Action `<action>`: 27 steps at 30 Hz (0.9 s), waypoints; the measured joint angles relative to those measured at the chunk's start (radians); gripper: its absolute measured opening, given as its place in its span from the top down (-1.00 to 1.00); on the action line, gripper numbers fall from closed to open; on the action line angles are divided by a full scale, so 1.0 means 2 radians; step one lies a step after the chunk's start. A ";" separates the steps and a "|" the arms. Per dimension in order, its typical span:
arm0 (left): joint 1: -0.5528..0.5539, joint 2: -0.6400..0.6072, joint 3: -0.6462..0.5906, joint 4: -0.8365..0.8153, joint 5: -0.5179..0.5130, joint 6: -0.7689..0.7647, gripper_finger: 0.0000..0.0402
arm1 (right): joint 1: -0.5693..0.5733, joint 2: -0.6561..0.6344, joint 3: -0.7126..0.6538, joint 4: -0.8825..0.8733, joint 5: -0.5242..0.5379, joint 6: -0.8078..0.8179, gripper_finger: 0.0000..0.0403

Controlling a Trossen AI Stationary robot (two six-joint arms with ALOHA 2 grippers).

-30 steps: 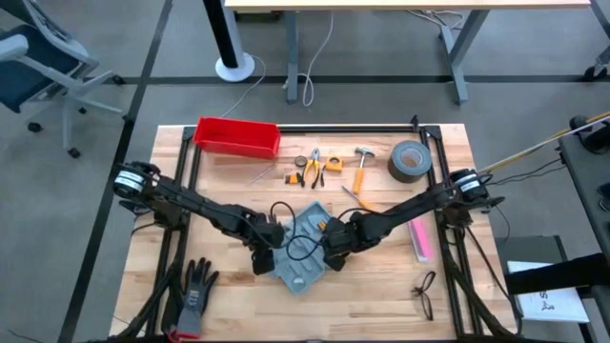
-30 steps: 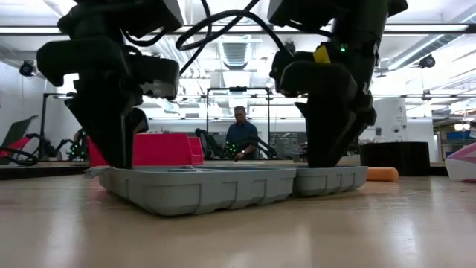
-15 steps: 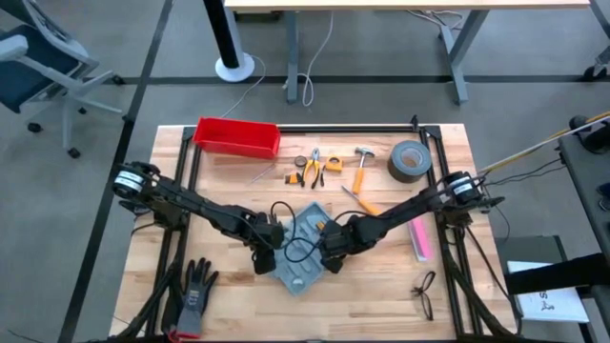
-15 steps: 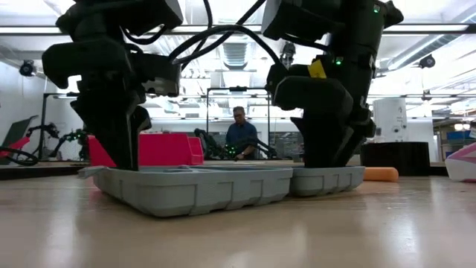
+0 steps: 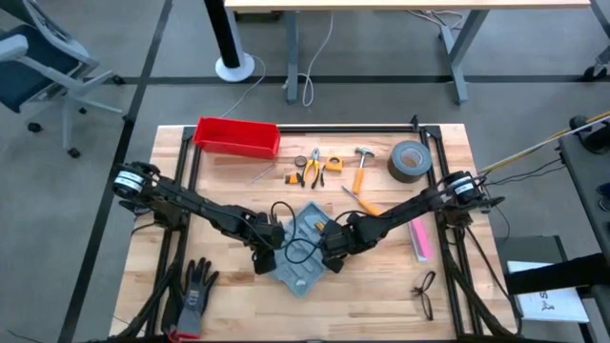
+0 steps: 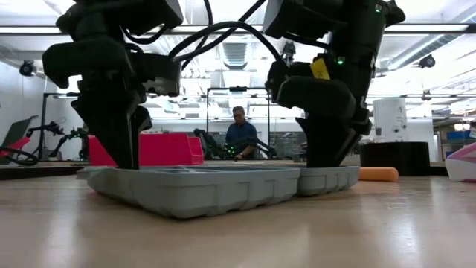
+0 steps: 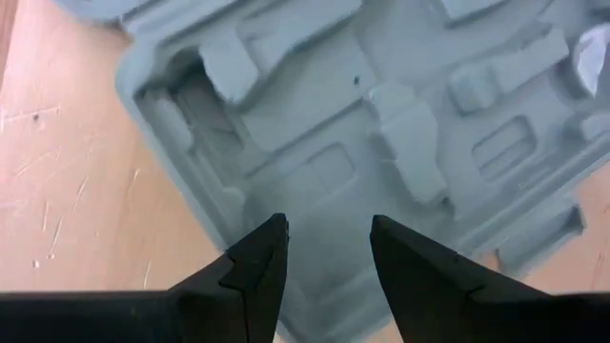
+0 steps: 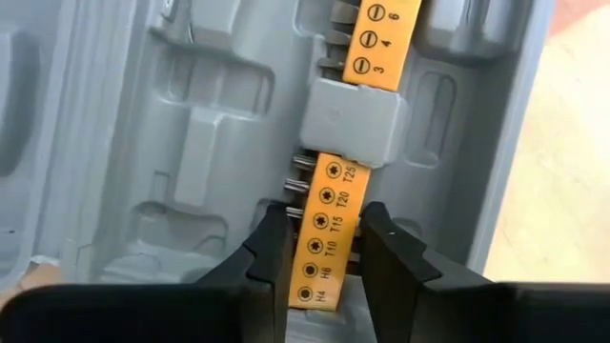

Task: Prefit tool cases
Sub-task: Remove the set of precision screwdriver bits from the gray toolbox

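A wooden table (image 5: 238,314) stood in the overhead view, with two dark arms reaching in from its left and right edges to meet near the middle. Between them lay the tool case (image 5: 303,250), open flat and turned at an angle, its grey moulded interior facing up. A red bin (image 5: 236,136) sat at the far left of the table. A roll of grey tape (image 5: 409,160) lay at the far right, and loose hand tools (image 5: 329,170) lay between the two. A black glove (image 5: 193,295) rested at the near left corner, and a pair of glasses (image 5: 425,293) at the near right.

The left gripper (image 7: 329,250) stood over the left half of the case, fingers spread, with nothing between them but the empty tool slots below. The right gripper (image 8: 326,250) was over the right half, its fingers set either side of a yellow bit holder (image 8: 343,186) seated in the tray and pressing against its edges. In the table-level view, a person (image 6: 240,134) was in the room behind.
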 joint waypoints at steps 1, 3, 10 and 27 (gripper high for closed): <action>0.000 0.000 0.000 0.000 0.000 0.000 0.21 | 0.000 -0.003 -0.001 -0.004 -0.002 0.000 0.62; 0.000 0.000 0.000 0.000 0.000 0.000 0.21 | 0.000 -0.010 -0.001 -0.002 -0.002 0.000 0.62; 0.000 0.000 0.000 0.001 0.000 0.000 0.21 | 0.001 -0.023 0.018 -0.015 0.000 -0.008 0.61; -0.015 0.000 0.000 0.002 0.007 -0.002 0.21 | 0.005 -0.025 0.064 -0.045 0.025 -0.024 0.60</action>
